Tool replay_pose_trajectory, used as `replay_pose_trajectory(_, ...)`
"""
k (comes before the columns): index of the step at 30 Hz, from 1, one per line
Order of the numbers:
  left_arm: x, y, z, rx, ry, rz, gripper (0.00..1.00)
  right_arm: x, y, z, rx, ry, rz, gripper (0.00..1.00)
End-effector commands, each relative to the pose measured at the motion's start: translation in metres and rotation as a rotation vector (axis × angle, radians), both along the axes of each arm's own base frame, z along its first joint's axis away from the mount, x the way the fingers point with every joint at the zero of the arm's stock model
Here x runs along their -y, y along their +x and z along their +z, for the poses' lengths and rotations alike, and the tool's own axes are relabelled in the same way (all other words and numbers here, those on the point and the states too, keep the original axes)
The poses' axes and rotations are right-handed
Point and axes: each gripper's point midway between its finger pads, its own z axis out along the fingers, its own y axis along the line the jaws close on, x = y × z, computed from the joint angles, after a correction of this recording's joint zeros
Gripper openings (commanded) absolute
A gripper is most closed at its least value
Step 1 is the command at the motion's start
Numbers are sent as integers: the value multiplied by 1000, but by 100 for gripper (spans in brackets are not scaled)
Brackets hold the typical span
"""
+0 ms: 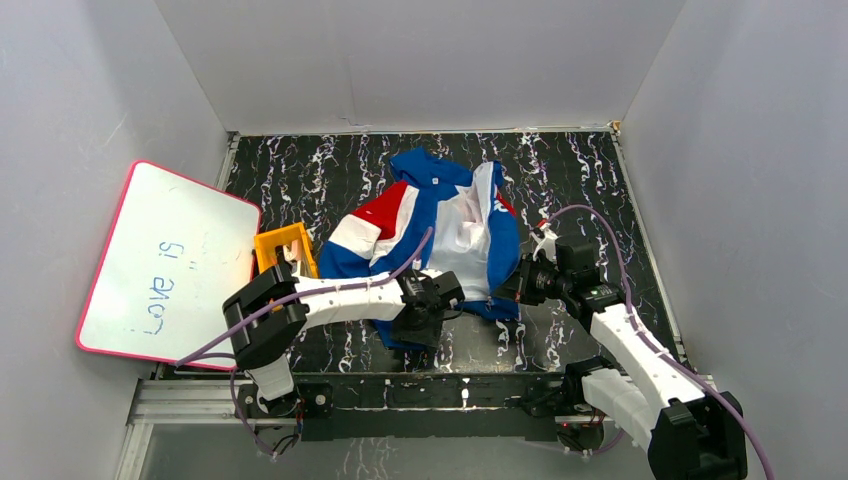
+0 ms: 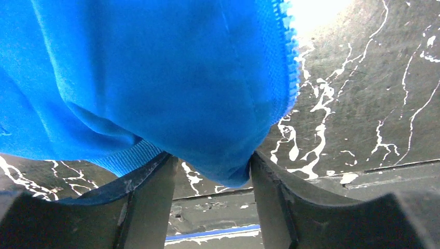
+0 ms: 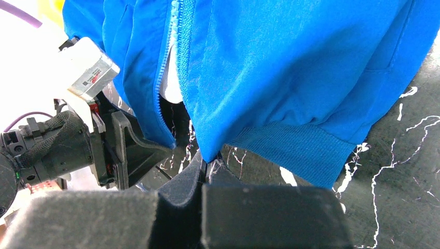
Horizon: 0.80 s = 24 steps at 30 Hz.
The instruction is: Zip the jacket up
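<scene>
The jacket (image 1: 440,225) lies crumpled in the middle of the dark marbled table, blue with red and white stripes and its white lining showing. My left gripper (image 1: 432,312) is at its near hem. In the left wrist view the fingers (image 2: 150,197) stand apart, and a blue fold (image 2: 171,78) sags between the tips of the left gripper (image 2: 210,155). A zipper edge (image 2: 293,62) runs down the fold's right side. My right gripper (image 1: 515,285) is at the jacket's near right corner. The right gripper (image 3: 206,162) is shut on the bottom corner of a blue panel (image 3: 290,62), beside the zipper teeth (image 3: 168,78).
A pink-framed whiteboard (image 1: 165,260) leans at the left. An orange holder (image 1: 285,250) stands beside it, close to the left arm. Grey walls close in the table (image 1: 330,170) on three sides. The left gripper's body (image 3: 129,150) shows close to the right gripper's fingers.
</scene>
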Motion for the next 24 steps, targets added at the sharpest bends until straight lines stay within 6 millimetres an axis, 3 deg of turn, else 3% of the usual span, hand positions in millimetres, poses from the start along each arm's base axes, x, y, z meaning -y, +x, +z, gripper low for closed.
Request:
replay_pose_trajectory(1, -2, 9, 9, 52, 20, 21, 48, 0, 0, 2, 35, -4, 11, 0)
replay_pose_trajectory(9, 0, 11, 8, 60, 12, 15, 27, 0, -2, -1, 29, -2, 8, 0)
replay_pose_trajectory(14, 5, 13, 15, 75, -15, 6, 2, 1, -2, 0, 28, -2, 6, 0)
replay_pose_trajectory(24, 31, 22, 57, 141, -268, -15, 0, -10, -5, 18, 56, 73, 48, 0)
